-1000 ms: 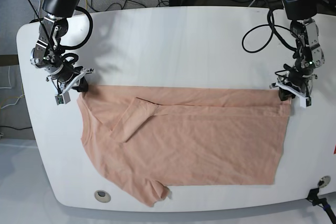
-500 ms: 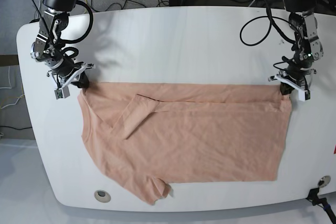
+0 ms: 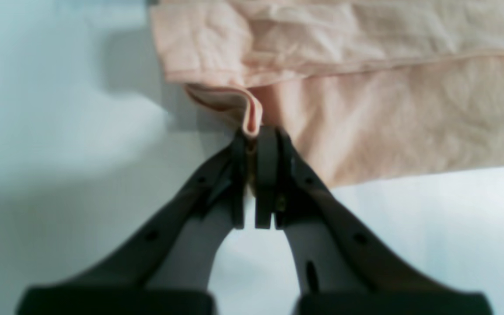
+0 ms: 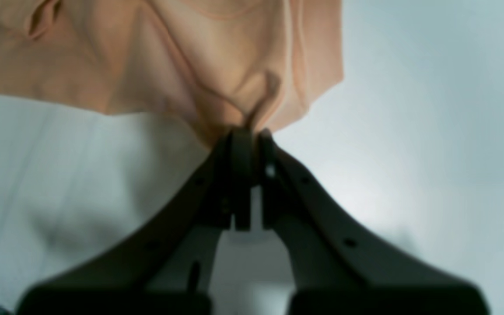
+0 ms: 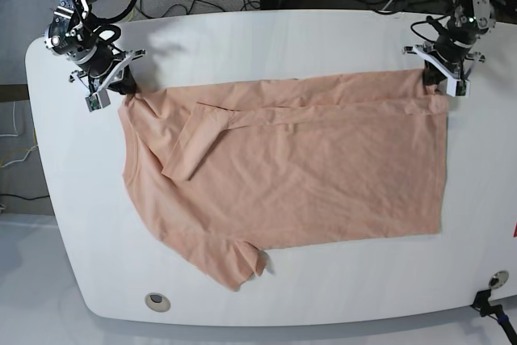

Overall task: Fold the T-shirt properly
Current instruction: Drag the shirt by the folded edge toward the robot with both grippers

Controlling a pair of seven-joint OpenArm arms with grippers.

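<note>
T-shirt [image 5: 291,167] cloth covers much of the white table [image 5: 242,38], lying mostly flat in the base view, with its far edge running from about 10 o'clock to about 2 o'clock. We judge the fold to be in its first stage: one sleeve [image 5: 198,139] is already turned in over the body at about 9 o'clock, while the other sleeve [image 5: 238,264] sticks out loose toward 6 o'clock and the body has not been doubled over. We have the right gripper [image 5: 121,86] at the 10 o'clock corner and the left gripper [image 5: 440,70] at the 2 o'clock corner. Through the right wrist camera we see the jaws pressed together on a bunched pinch of fabric [image 4: 252,118]. Through the left wrist camera the jaws are likewise clamped on a folded lip of the hem [image 3: 252,118]. Between the two grips the far edge looks fairly taut, with a ridge of doubled cloth [image 5: 339,107] running just inside it. What remains, as we read it, is carrying the held edge over the body, dealing with the loose sleeve, and making the later folds that give a compact, square bundle. Wrinkles near the 10 o'clock corner may need smoothing.
</note>
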